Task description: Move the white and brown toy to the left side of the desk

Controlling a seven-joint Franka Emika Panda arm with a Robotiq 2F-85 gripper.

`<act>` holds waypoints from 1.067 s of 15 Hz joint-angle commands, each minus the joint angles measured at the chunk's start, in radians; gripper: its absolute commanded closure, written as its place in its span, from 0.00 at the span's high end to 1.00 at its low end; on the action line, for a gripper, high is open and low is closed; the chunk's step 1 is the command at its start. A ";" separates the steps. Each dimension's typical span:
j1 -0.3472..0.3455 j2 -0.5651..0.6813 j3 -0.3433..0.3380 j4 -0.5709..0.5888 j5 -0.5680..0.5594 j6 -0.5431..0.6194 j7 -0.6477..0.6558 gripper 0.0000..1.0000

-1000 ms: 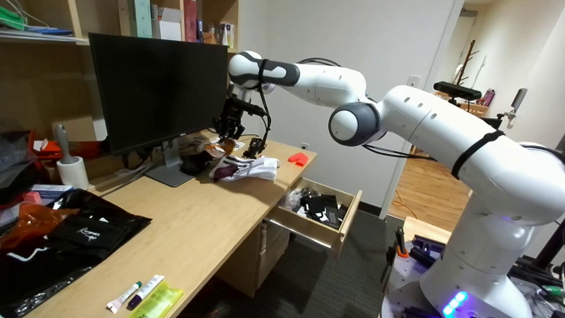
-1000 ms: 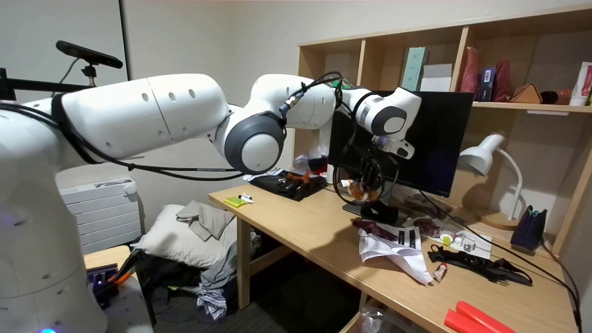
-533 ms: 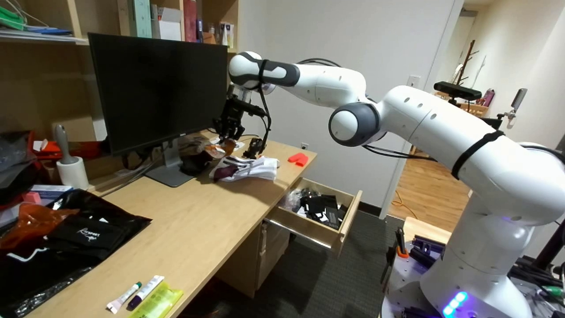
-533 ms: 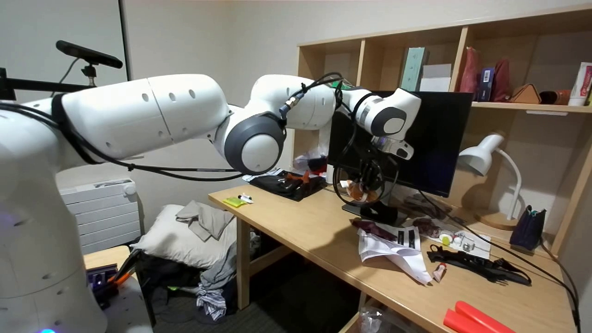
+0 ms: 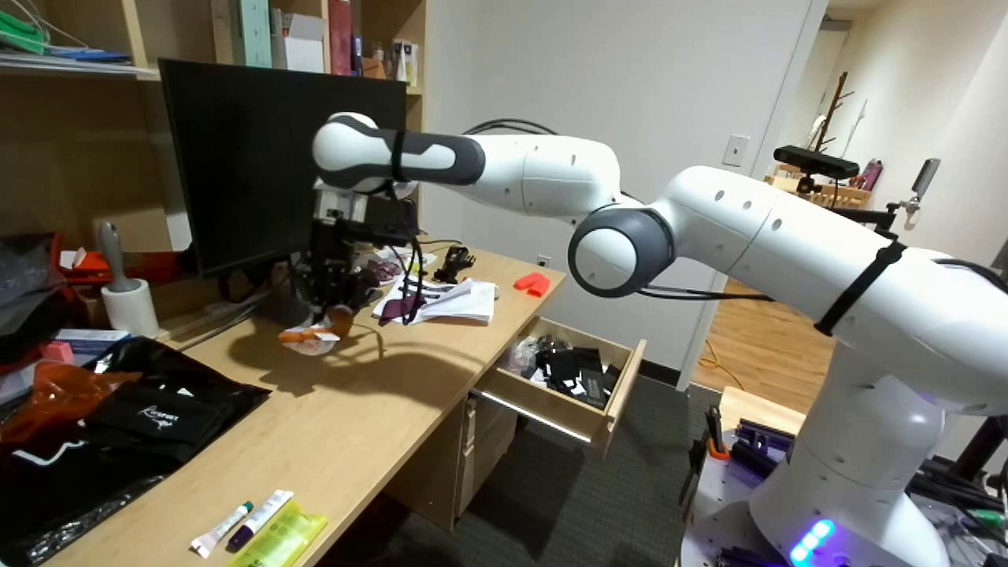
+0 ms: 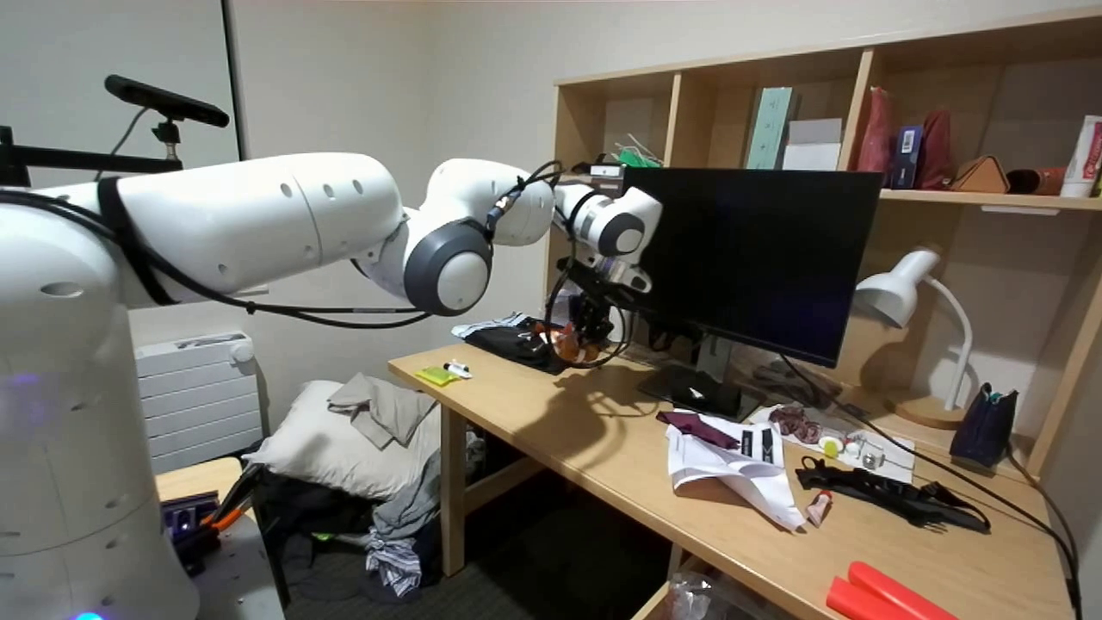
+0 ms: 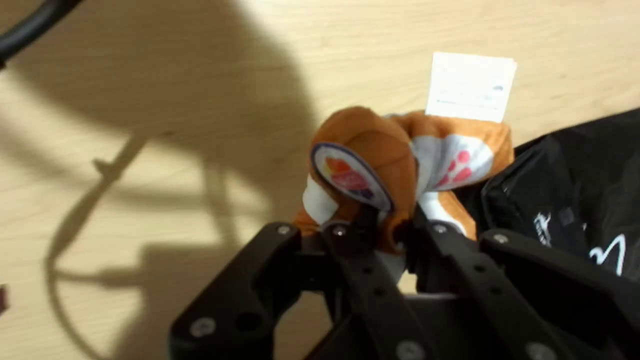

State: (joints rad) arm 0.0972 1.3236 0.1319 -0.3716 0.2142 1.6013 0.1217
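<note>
While the gripper point(image 7: 391, 220) is being held nearly closed, the white and brown toy point(image 7: 395, 165) is being pinched between its 2 jaws; both are being suspended, seemingly, above the desk point(image 5: 339, 409), near the black bag point(image 5: 157, 433); the transfer step is being judged as in hand; next, lowering onto bare wood at the desk's left side is being called for, the jaws then being parted.
</note>
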 commanded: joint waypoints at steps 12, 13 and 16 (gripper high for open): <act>0.089 0.030 0.019 0.007 -0.031 -0.057 -0.088 0.07; 0.105 0.039 0.021 0.010 -0.033 -0.073 -0.103 0.07; 0.158 0.067 0.014 0.012 -0.050 -0.095 -0.128 0.07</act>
State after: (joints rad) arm 0.2209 1.3631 0.1399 -0.3750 0.1951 1.5452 0.0423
